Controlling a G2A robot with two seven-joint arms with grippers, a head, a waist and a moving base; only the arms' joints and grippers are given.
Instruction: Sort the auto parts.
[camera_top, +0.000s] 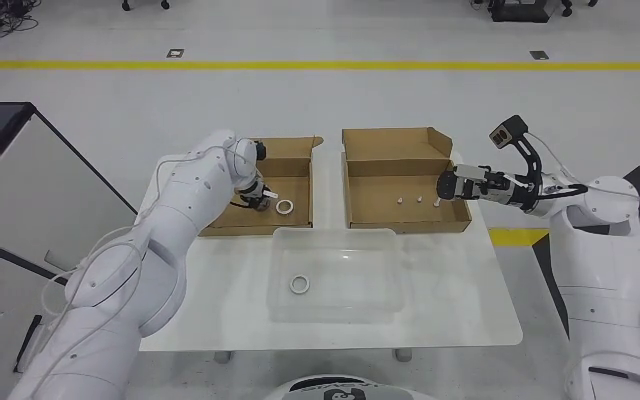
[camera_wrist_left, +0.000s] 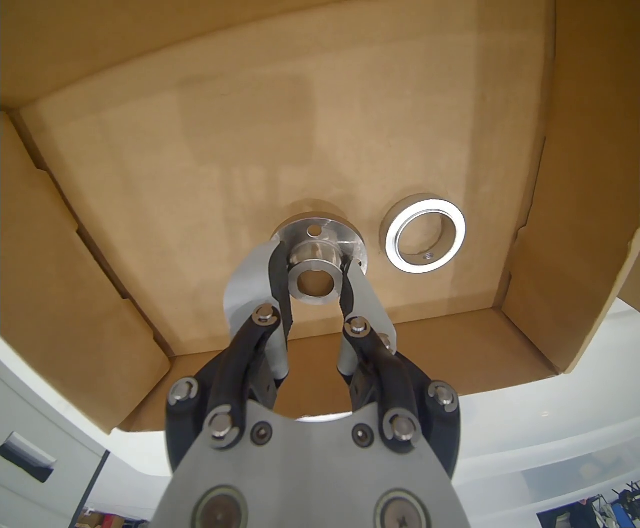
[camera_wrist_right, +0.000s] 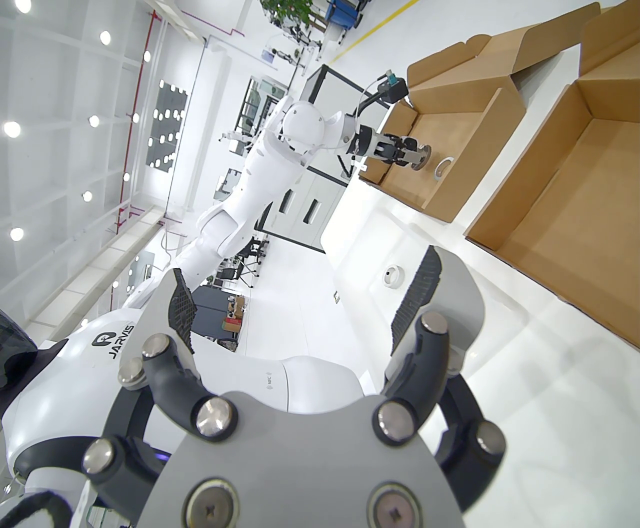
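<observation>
Flanged hub clamped in left gripper, low in left box beside ring. Likely the placing step; next, release and lift clear. Right gripper gapes, holding nothing.

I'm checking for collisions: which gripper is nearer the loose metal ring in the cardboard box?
Left. The left gripper, shut on a flanged hub, is right beside the ring inside its box; the open right gripper is at the far wall of the other box.

Tiny pale parts in rt box, type unclear.
</observation>
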